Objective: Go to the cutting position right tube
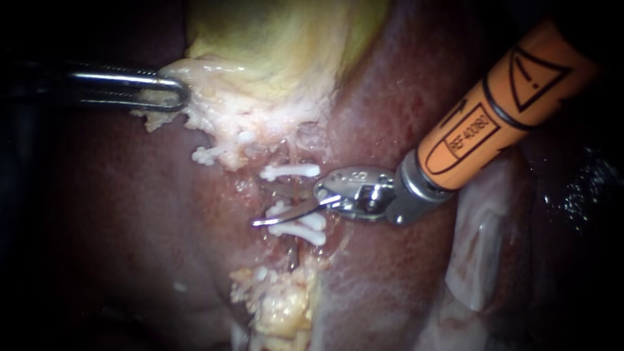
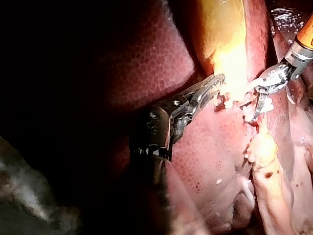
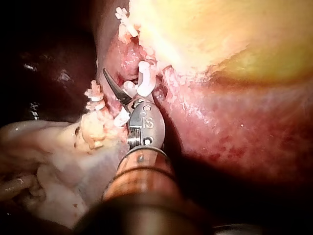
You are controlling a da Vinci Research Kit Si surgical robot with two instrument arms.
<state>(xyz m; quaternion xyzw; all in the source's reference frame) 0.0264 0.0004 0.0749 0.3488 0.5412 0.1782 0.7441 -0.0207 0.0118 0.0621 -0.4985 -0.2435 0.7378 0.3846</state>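
Right instrument (image 1: 268, 220), blades parted, lies at the tube (image 1: 290, 190) between its clips (image 1: 291, 171); positioning looks nearly complete. Left instrument (image 1: 170, 91) grips the gallbladder (image 1: 273, 45).

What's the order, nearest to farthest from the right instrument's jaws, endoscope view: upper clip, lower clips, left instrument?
From the right instrument:
1. lower clips, directly under its blade.
2. upper clip, just above it.
3. left instrument, far upper left, gripping the gallbladder at its pale edge.
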